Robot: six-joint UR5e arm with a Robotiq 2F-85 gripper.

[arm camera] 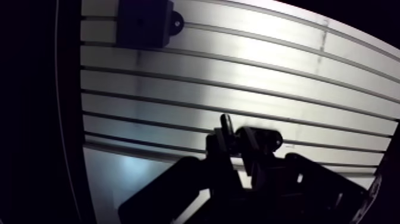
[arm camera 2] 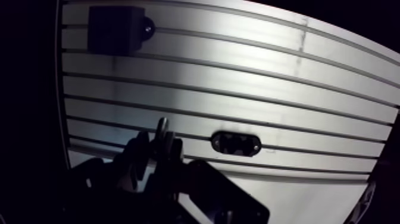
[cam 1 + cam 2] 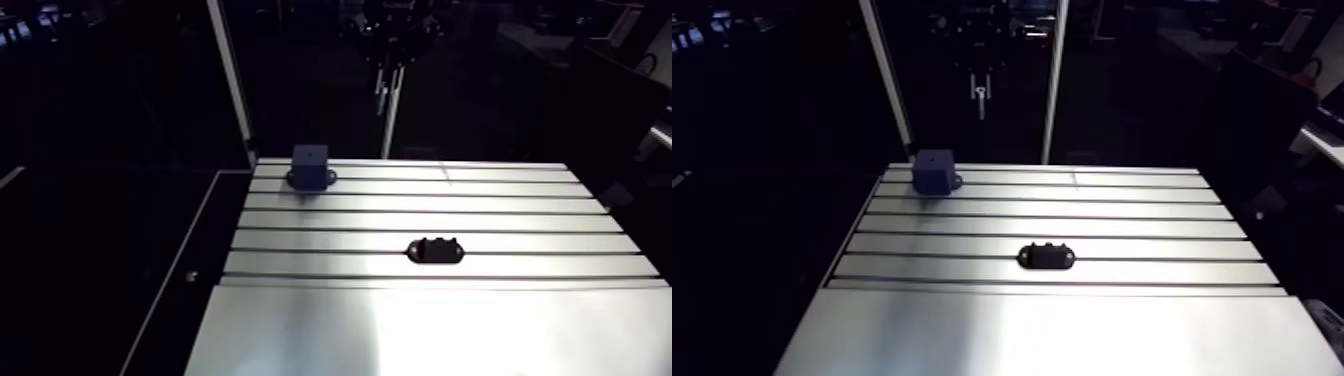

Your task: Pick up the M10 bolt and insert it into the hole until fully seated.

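A dark blue block [image 3: 311,165] stands at the table's back left corner, with a small hole in its top face and a round knob on one side. In the wrist view my gripper [image 1: 229,142] is shut on the M10 bolt [image 2: 161,130], a thin dark piece that sticks out past the fingertips. In the arm view the gripper [image 3: 982,85] hangs high and nearer the camera, well above the block and to its right. The block lies far ahead of the fingers, off to one side.
A black oval holder [image 3: 1047,256] lies flat on the slotted table [image 3: 1152,215] near its middle, just beside the fingertips in the wrist view. Two upright frame posts [image 3: 1052,90] rise behind the table's back edge. A smooth plate [image 3: 430,330] covers the front.
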